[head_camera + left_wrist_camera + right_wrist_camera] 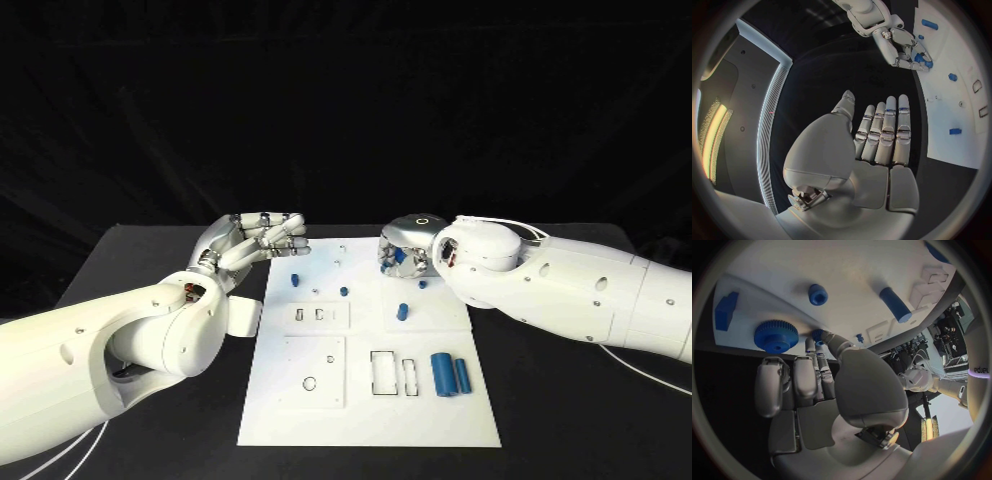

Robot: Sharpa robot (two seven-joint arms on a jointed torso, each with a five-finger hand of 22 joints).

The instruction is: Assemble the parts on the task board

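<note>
The small blue gear point(775, 336), lying at the far edge of the white task board point(368, 420) just beside the right hand point(404, 255), looks light, rigid and slippery, best pinched across its toothed rim; both the right hand's fingers point(795, 382) and the left hand point(260, 240) hold nothing.

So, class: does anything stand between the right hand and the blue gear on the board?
Nothing visible does. In the right wrist view, the right hand is just short of the blue gear, with other blue parts around it.
</note>
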